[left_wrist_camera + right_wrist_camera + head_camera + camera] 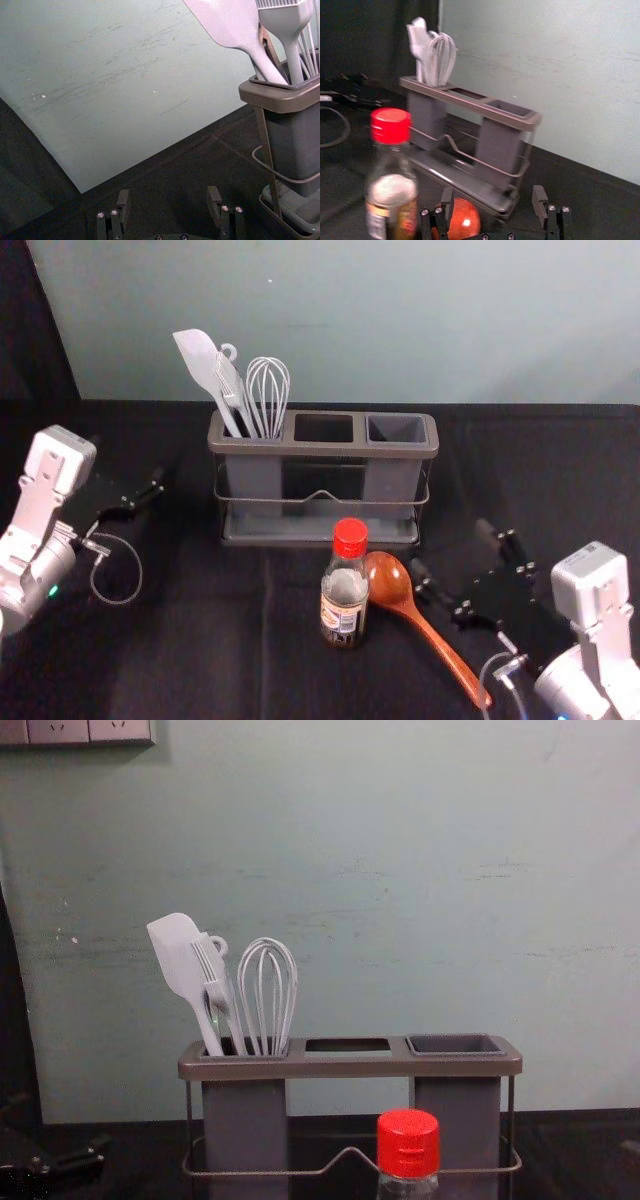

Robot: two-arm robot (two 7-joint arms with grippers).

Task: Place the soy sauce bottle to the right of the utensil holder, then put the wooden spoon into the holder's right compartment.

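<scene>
The right gripper's (450,550) jaws are wide apart, with nothing held in them. They are over the counter (230,640), close to the round end of the wooden spoon (430,637) and in front of the right part of the utensil holder (320,448). The left gripper (130,468) has its jaws wide apart too, with nothing held, and it is off to the left of the holder. The spoon lies flat on the counter. Its round end points toward the holder, and its handle slants back toward the robot and to the right. Just to the left of that round end stands the soy sauce bottle (343,610), upright, with a red cap (350,537) on top. I cannot tell if the bottle and spoon touch. The bottle is in front of the holder, a bit right of its middle. The holder has three openings in a row. The left one has a spatula (200,355), a brush (282,17) and a whisk (268,385) poking up out of it. The right one has a gray cup (395,475) under it. Behind it all is a pale wall (400,320), with sockets (75,730) high up on the left in the chest view.
</scene>
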